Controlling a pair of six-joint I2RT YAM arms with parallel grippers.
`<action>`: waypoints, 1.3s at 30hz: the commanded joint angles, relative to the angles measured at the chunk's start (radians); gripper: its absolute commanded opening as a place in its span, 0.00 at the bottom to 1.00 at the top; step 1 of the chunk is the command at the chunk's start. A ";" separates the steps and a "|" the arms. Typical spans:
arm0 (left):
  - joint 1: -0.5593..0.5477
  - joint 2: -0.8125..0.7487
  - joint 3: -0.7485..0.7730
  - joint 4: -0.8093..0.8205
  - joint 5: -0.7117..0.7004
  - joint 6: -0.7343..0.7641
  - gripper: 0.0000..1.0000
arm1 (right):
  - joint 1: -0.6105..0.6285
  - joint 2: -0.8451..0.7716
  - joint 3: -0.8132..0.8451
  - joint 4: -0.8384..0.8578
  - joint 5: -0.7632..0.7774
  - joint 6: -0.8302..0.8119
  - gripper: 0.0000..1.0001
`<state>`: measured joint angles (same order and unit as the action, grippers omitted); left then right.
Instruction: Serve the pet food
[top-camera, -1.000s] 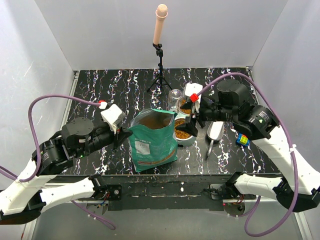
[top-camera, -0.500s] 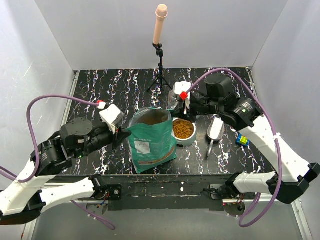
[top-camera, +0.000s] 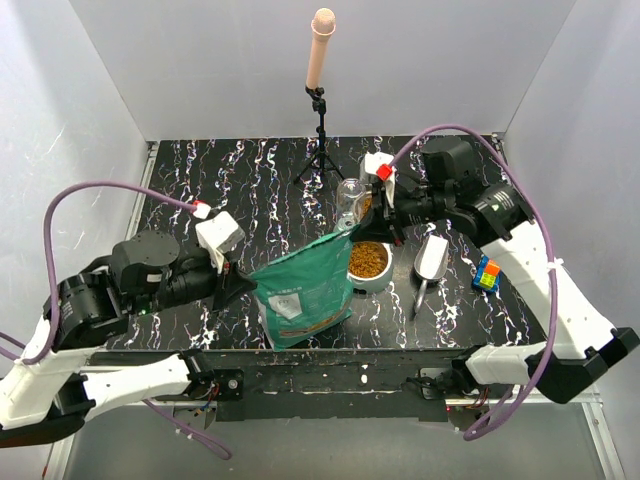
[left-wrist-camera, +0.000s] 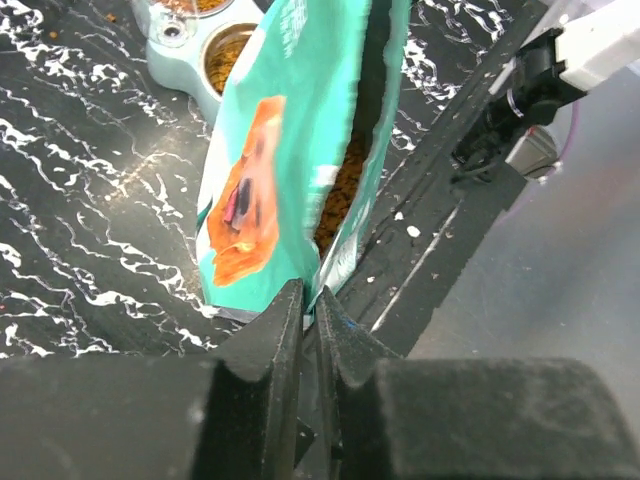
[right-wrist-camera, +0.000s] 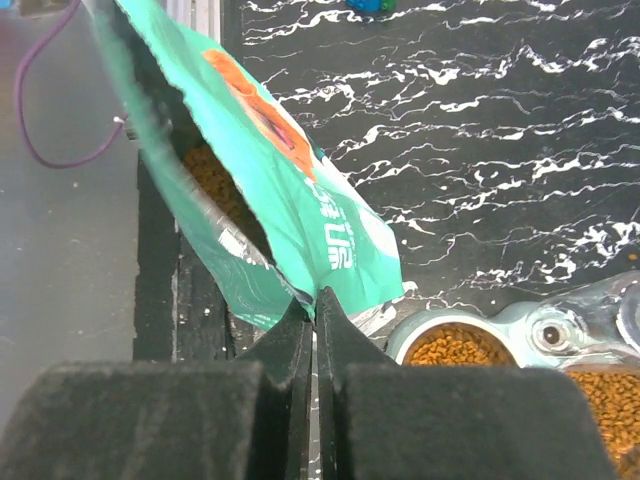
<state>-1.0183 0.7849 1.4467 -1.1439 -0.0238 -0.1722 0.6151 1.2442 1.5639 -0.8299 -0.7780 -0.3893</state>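
Between left gripper (left-wrist-camera: 305, 300) and right gripper (right-wrist-camera: 313, 300): teal bag (top-camera: 300, 295) tilted, mouth gaping, kibble (left-wrist-camera: 338, 195) inside. Left clamped on bag's side edge, right pinching upper corner. Kibble-filled bowl (right-wrist-camera: 398, 348) just beside right fingertips.

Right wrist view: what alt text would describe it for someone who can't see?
A black pincer, shut, pinches the edge of an open teal bag with brown kibble inside. A bowl of kibble sits at lower right on a black marbled table.
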 joint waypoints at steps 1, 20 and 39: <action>0.000 0.040 0.182 -0.068 0.093 -0.042 0.26 | -0.035 0.024 0.140 0.008 -0.041 0.053 0.01; 0.010 0.629 0.527 0.029 0.054 0.093 0.94 | -0.035 0.074 0.217 -0.061 -0.040 0.099 0.01; 0.023 0.554 0.442 -0.068 0.053 0.211 0.23 | -0.034 0.038 0.154 -0.003 0.005 0.151 0.01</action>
<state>-0.9966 1.4300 1.9087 -1.1645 0.0620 -0.0162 0.5873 1.3453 1.7039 -0.9558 -0.7544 -0.2821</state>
